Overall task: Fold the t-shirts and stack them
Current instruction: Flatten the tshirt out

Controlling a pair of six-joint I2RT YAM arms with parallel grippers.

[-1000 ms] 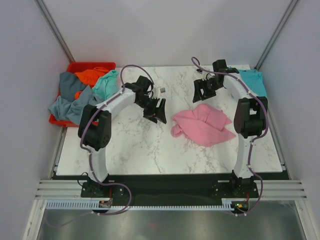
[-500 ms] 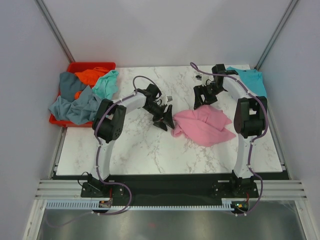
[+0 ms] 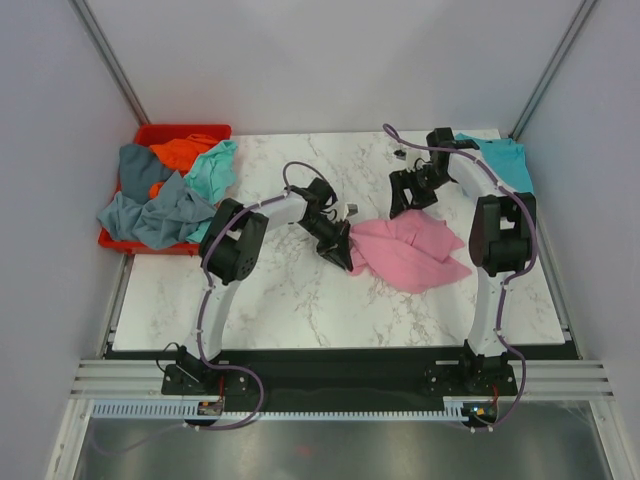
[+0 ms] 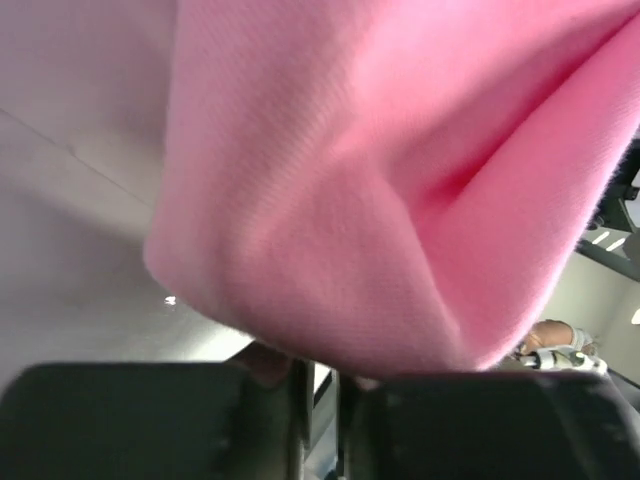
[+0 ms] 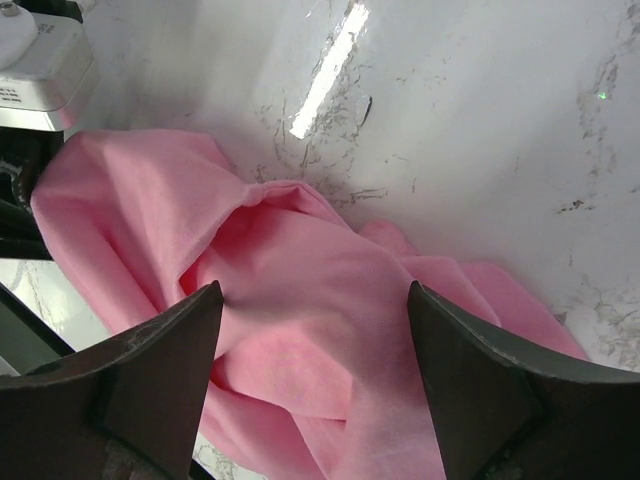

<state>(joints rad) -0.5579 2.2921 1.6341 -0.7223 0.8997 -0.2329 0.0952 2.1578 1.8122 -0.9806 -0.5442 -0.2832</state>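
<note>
While no stack exists yet, the task appears to be near its start: the pink t-shirt [image 3: 410,252] lies crumpled right of centre on the table [image 3: 260,290], the teal t-shirt [image 3: 505,160] sits at the far right corner, and the other t-shirts [image 3: 160,195] are heaped in the red bin [image 3: 150,133]. The left gripper [image 4: 316,385] meets the pink hem with fingers almost together; a pinch cannot be confirmed. The right gripper [image 5: 315,295] hovers above, spread wide. The cloth is a matte fine knit in soft rounded folds, and the table is glossy and veined

The left arm [image 3: 265,212] is stretched low toward the middle, the left gripper [image 3: 338,245] pitched down, its fingers [image 4: 150,420] drawn almost together. The right arm [image 3: 480,185] is reached far forward, the right gripper [image 3: 408,195] pointed down — fingers [image 5: 120,390] spread wide.
</note>
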